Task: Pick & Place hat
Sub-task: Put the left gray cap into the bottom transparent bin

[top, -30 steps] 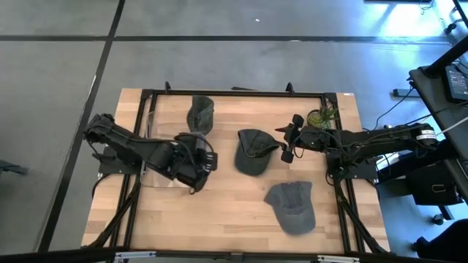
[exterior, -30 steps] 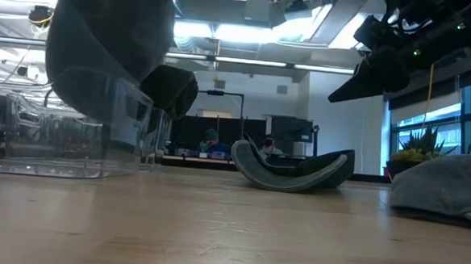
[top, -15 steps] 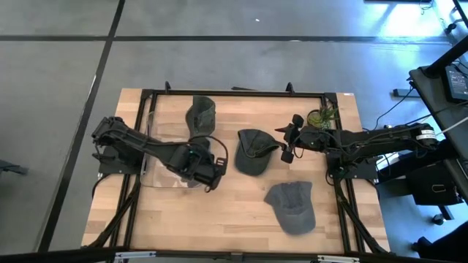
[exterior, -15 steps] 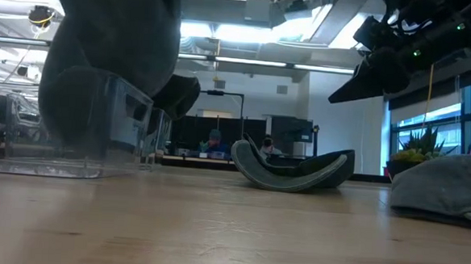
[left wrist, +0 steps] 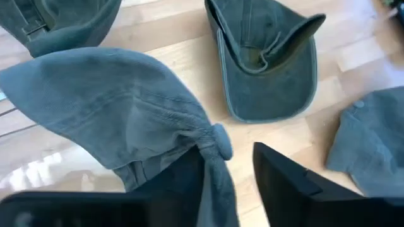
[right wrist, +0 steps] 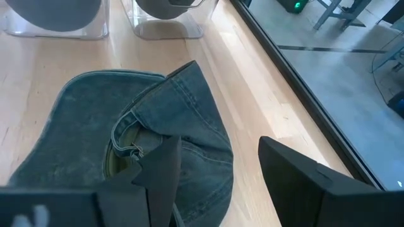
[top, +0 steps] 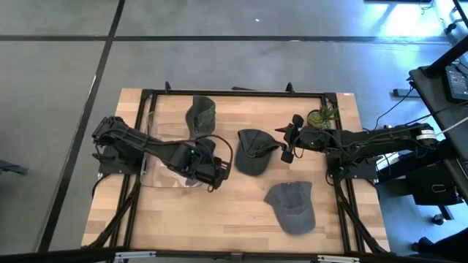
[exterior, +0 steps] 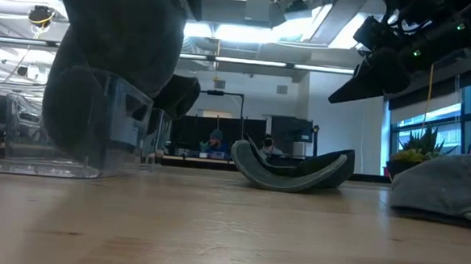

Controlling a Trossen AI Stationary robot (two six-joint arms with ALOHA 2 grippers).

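Note:
A grey-green hat [left wrist: 113, 101] lies draped over a clear plastic stand [exterior: 98, 141] at the table's left, its brim hanging down the stand [exterior: 75, 107]. My left gripper [left wrist: 227, 151] is open just above it, its fingers on either side of the bunched crown. A second hat [top: 252, 151] lies upside down on its crown at the table's middle. My right gripper [top: 287, 144] hovers open over that hat's right side [right wrist: 151, 126], touching nothing. A third hat [top: 290, 206] lies flat at the near right. My left gripper comes slanting down from the table's left. The bunched crown cloth below the top button [left wrist: 218, 176] lies against one finger [left wrist: 183, 183]. The other finger [left wrist: 284, 183] stands clear of it, with bare wood showing between. The hat rests on the clear stand.
A fourth hat [top: 201, 113] sits on another clear stand at the far side. A small potted plant [top: 322, 117] stands at the far right. A black frame [top: 234, 93] runs around the tabletop. Bare wood lies along the near left.
My left gripper has gone toward the table's right and a little down, rolling its wrist, with the hat. The hat has sunk lower over the clear stand.

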